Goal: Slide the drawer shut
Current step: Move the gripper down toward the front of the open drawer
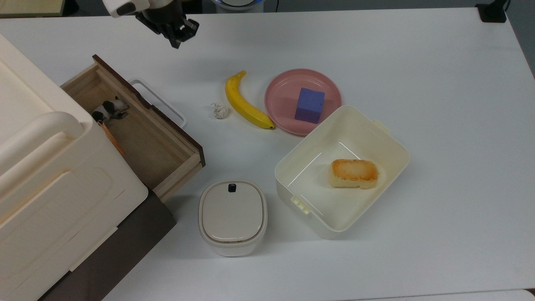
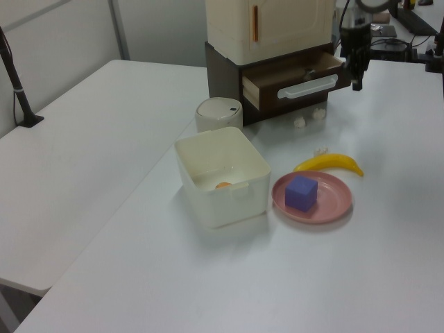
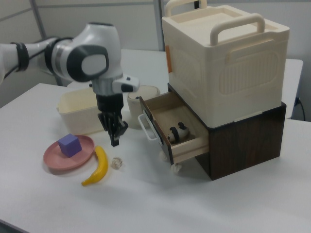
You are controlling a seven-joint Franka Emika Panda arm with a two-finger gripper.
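Shallow light-wood drawer (image 1: 138, 133) with dark brown front panel and white loop handle (image 1: 161, 101): pulled well out of the dark brown cabinet base (image 3: 243, 141), under the large cream plastic box with moulded handles (image 3: 226, 58). Sits at the top view's left on the white counter (image 1: 418, 62).

Pincer (image 1: 177, 35): black, fingers pressed together as far as I can judge, holding nothing. Hangs above the counter, apart from the drawer front, off the handle's far end in the top view.

Step in hand, my reading: approach for the push. To do it well, bring the fingertips low in front of the brown panel, near its middle beside the handle, and press square along the drawer's runners. An off-centre shove could rack the drawer or shift the whole stack.

Contents:
- Drawer: small black-and-white toy figure (image 1: 110, 109) near the back, by the box wall. Rest of the floor bare wood.
- Open cream plastic bin with rounded corners (image 1: 388, 138): one toasted yellow bread-like piece (image 1: 354, 173).
- Round pink plate (image 1: 284, 90): purple cube (image 1: 309, 105).
- Small cream lidded pot (image 1: 232, 217): shut, contents hidden.

Loose on the counter: yellow banana (image 1: 244, 104), small crumpled white scrap (image 1: 220, 111) just beside it.
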